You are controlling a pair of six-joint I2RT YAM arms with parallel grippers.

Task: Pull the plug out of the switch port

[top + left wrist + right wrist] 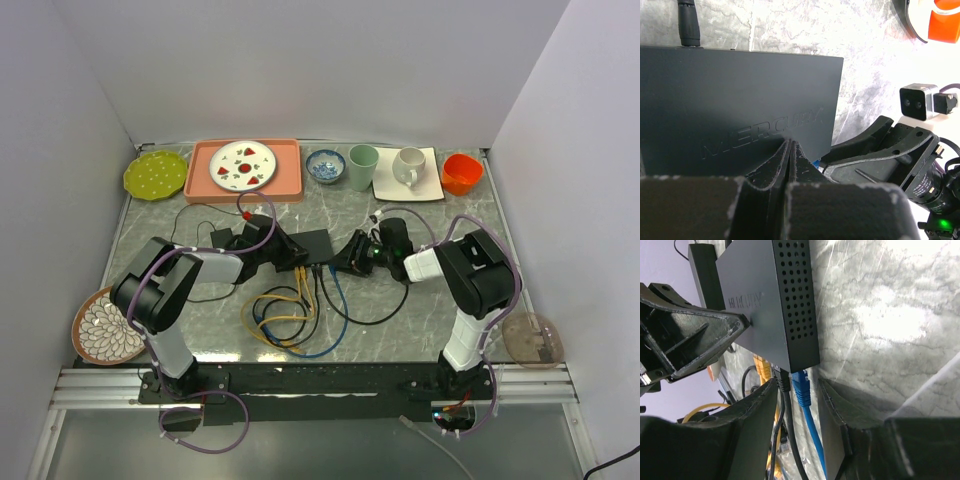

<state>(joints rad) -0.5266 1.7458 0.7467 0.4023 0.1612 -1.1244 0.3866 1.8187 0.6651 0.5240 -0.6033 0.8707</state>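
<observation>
L arm [165,285] & R arm [478,268] bent inward toward each other; L gripper [790,144] had fingers pressed together, R gripper [797,386] had jaws apart.

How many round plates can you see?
4: green dotted plate back left, white strawberry plate on the pink tray, brown petal-patterned plate near left, clear brownish plate near right. Others may be hidden.

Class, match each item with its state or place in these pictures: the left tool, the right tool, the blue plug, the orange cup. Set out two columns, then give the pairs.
Column one
1. left tool
2. right tool
3. blue plug
4. orange cup

Column two
A. seated in the switch port
B. open, fingers astride the plug
C. at the back, far right
D. shut, tips on the switch's top

Pairs: 1-D, 2-B, 3-A, 4-C
</observation>
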